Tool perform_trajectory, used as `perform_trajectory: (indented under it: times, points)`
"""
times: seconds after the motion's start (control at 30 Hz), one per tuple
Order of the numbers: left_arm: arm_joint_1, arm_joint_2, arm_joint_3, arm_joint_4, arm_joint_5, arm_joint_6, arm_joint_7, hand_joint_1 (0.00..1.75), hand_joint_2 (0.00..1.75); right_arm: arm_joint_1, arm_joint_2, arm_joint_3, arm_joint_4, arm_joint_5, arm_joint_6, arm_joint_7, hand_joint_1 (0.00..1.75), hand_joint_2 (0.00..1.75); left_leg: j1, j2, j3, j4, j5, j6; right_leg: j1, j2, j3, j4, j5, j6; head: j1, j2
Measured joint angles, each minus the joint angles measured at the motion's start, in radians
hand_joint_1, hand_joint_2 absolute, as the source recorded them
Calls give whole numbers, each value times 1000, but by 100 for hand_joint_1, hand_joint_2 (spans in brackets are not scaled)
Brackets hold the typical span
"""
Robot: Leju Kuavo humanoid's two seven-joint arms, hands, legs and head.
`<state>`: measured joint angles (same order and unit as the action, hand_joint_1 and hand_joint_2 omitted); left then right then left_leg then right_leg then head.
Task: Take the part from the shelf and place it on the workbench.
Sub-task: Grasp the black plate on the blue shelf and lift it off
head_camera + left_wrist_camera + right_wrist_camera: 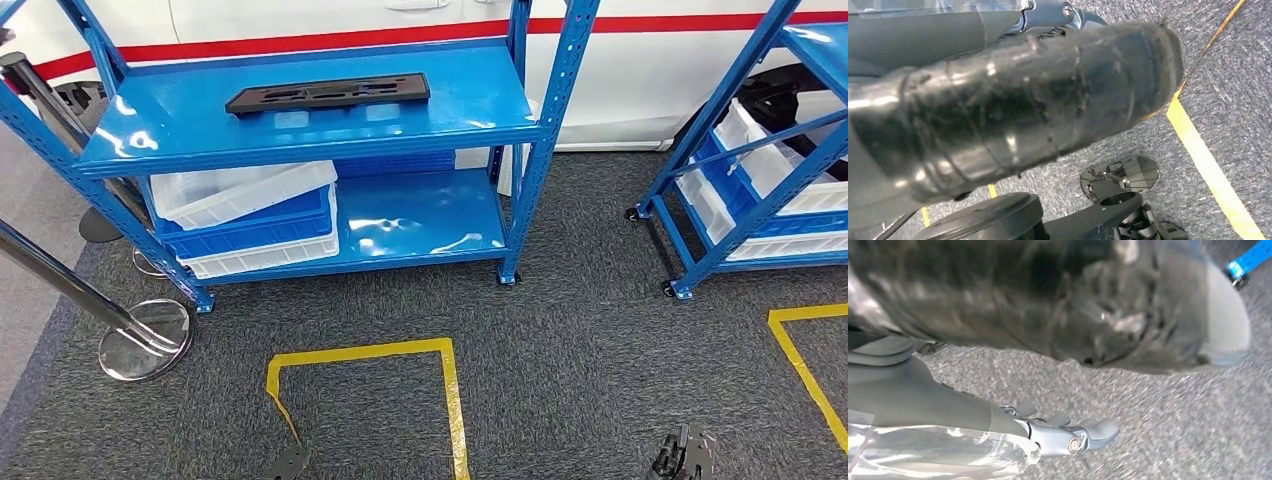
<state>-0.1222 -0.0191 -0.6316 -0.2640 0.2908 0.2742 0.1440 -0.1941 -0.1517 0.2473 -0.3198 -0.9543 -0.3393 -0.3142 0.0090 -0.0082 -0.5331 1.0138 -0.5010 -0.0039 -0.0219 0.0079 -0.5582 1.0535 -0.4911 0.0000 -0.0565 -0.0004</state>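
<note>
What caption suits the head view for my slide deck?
Black part lies on blue shelf; both hands hang low.

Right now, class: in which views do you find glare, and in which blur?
Head view: sharp; white glare patches on the blue shelf around the black part. Left wrist view: left hand soft, highlights streaking it. Right wrist view: right hand and carpet smeared by blur.

The part (328,94) is a long, flat black plastic piece with cut-outs and moulded recesses. It lies flat on the top level of the blue shelf (180,135), lengthwise along it, nearer the back edge than the front, slightly skewed.
</note>
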Motion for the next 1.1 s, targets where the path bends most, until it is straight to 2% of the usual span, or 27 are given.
perform_trajectory:
  times: [0.4,0.7,1.1]
  points:
    - [9,0,4,4,50,28,-18,0,0,68,58,-154,-255,170,-37,-28,0,0,0,0,0,0,0,0,0,0,0,0,0,0,0,0]
    - [15,2,5,8,74,43,-26,0,0,101,63,-184,-464,280,-81,-19,0,0,0,0,1,0,0,0,0,1,1,0,0,0,0,0]
    - [22,11,6,14,115,60,-48,0,0,98,60,-182,-831,513,-121,45,0,0,0,0,0,1,0,0,0,0,1,0,0,0,0,0]
